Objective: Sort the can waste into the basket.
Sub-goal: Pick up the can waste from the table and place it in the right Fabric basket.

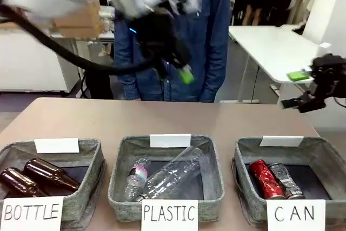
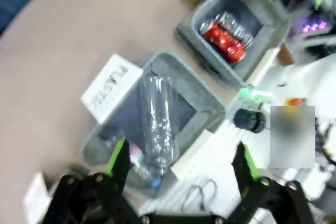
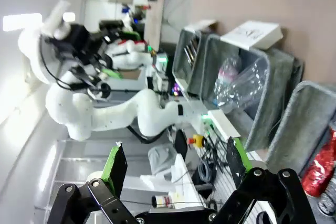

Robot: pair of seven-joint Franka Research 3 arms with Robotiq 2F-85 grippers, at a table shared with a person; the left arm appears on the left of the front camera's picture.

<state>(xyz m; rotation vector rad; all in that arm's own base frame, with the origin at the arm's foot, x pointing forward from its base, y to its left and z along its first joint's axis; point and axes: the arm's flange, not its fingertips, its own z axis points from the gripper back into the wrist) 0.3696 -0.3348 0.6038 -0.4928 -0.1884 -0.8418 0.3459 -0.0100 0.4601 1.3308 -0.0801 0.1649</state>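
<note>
The dented red drink can [image 1: 265,179] and the dark grey-black can [image 1: 286,180] lie side by side in the grey fabric basket signed "CAN" [image 1: 324,155], at the table's near right corner. Both the left claw [image 2: 180,163] and the right claw [image 3: 174,162] hang wide and empty above the table, so the sorting looks finished. The best move now is probably to keep them clear of the baskets.

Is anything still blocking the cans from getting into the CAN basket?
Nothing visible does: the red can and the dark can already lie side by side inside the CAN basket, with no bottles in with them.
</note>
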